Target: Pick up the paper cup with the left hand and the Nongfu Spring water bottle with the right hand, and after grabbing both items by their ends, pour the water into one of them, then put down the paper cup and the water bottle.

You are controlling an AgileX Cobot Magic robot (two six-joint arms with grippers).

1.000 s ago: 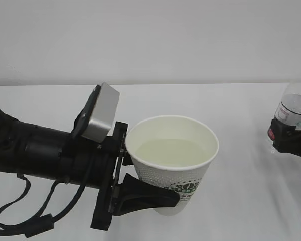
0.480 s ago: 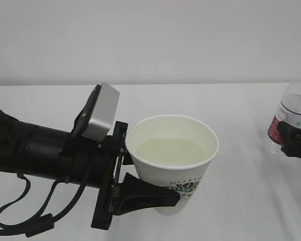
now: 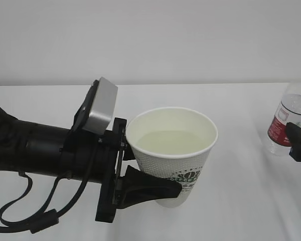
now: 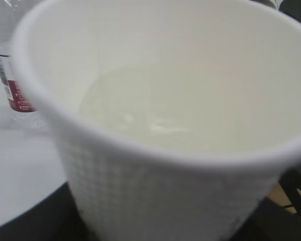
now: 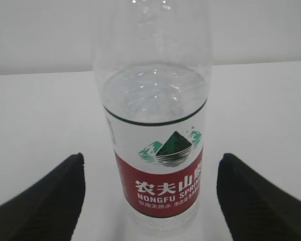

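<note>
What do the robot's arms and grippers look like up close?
The left arm is thick and matt black, with loose black cables looping beneath and a silver-grey box on its wrist. Its fingers are black and wedge-shaped. The right fingers are black too.

Exterior view: slanting down across the white table (image 3: 241, 211) from the front. Left wrist view: pressed close against the cup (image 4: 160, 130), bottle (image 4: 12, 85) behind. Right wrist view: near, level, facing that same bottle.
</note>
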